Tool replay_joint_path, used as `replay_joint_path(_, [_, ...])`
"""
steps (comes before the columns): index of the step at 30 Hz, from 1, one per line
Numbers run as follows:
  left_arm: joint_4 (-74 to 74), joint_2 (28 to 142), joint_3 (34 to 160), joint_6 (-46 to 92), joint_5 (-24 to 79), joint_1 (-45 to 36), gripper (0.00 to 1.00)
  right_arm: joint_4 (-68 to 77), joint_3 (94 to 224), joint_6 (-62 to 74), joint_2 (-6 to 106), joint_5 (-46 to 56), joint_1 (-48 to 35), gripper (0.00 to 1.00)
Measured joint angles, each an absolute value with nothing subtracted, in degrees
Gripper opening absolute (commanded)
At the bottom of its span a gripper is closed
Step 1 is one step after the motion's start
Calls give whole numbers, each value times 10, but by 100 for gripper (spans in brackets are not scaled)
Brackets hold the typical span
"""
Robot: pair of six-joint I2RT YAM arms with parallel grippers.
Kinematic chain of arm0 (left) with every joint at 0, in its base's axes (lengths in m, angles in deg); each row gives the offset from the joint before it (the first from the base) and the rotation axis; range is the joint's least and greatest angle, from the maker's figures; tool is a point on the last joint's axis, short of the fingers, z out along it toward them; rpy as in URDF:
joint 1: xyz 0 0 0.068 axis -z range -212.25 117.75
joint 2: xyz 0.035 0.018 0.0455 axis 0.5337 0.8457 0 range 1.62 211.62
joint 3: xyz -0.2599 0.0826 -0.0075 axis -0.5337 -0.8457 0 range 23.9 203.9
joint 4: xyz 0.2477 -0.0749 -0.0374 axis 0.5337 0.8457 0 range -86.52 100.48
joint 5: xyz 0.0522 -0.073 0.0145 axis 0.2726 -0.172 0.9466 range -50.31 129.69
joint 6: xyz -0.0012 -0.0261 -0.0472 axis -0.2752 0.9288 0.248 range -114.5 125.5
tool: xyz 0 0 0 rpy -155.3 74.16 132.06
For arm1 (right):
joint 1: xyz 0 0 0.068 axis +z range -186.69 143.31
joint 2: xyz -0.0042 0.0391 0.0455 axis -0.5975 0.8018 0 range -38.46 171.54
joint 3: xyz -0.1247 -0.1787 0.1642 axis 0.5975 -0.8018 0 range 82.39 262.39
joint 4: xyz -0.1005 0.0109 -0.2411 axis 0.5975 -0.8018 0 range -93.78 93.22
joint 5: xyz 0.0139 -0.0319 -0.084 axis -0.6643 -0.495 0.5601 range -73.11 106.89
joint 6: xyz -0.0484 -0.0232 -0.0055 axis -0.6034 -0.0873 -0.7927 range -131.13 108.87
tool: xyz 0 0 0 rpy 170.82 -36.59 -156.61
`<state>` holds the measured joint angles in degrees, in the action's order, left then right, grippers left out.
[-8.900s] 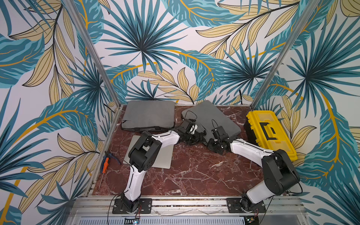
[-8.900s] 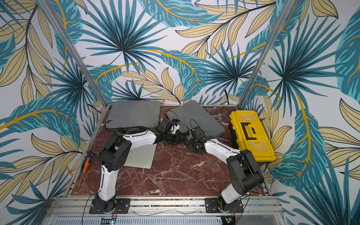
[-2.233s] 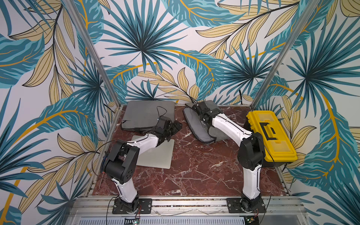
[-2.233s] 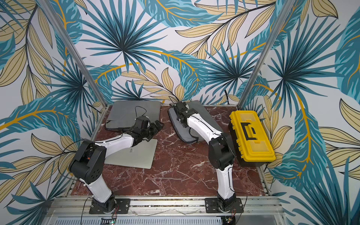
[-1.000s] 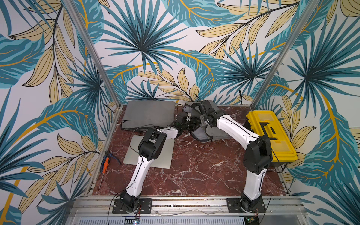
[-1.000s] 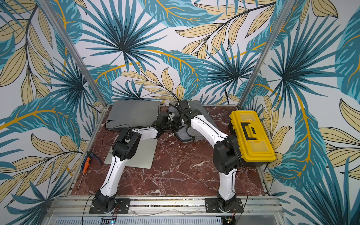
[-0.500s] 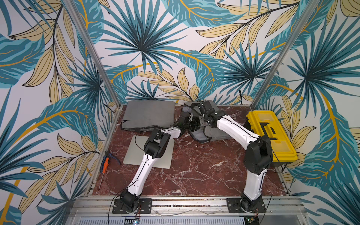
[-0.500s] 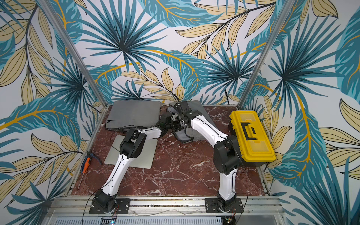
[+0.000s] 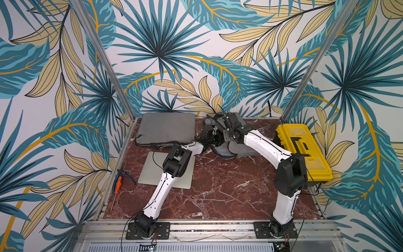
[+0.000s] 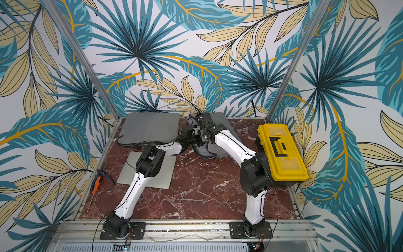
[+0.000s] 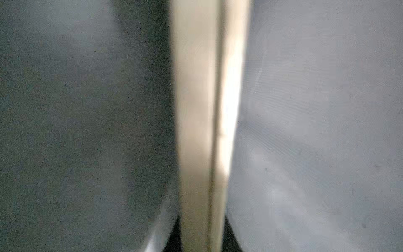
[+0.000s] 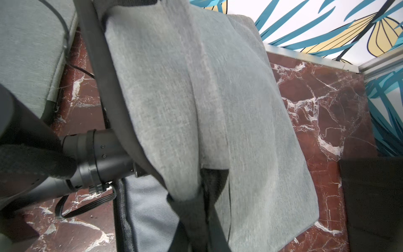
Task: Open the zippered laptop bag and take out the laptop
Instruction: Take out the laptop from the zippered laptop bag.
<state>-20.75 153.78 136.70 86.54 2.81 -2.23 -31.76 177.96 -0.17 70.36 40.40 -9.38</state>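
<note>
The grey zippered laptop bag (image 9: 237,150) lies at the back middle of the table, unzipped. My right gripper (image 12: 196,218) is shut on its upper flap (image 12: 170,109) and holds it raised, as both top views show (image 10: 204,136). My left arm reaches under that flap, so my left gripper (image 9: 214,139) is inside the bag. In the left wrist view the pale edge of the laptop (image 11: 200,109) runs between grey lining (image 11: 316,131) on both sides. My left gripper (image 11: 202,240) is shut on that edge, a dark fingertip against each face.
A second grey bag (image 9: 166,128) lies flat at the back left. A silver laptop (image 9: 152,170) rests on the marble under my left forearm. A yellow toolbox (image 9: 303,150) stands along the right edge. An orange screwdriver (image 9: 117,182) lies along the left edge.
My left arm has swung from the left bag into the opened bag and pushed deeper, and its jaws have closed on the laptop's edge. The right gripper still holds the flap up.
</note>
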Motion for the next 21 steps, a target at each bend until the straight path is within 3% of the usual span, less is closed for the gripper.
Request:
replay_joint_path(5, [-209, 1535, 1366, 861, 28, -21, 0, -294, 1753, 2, 689, 407, -94, 0])
replay_joint_path(21, [-197, 1327, 1115, 813, 56, -35, 0, -248, 1721, 0, 680, 420, -96, 0])
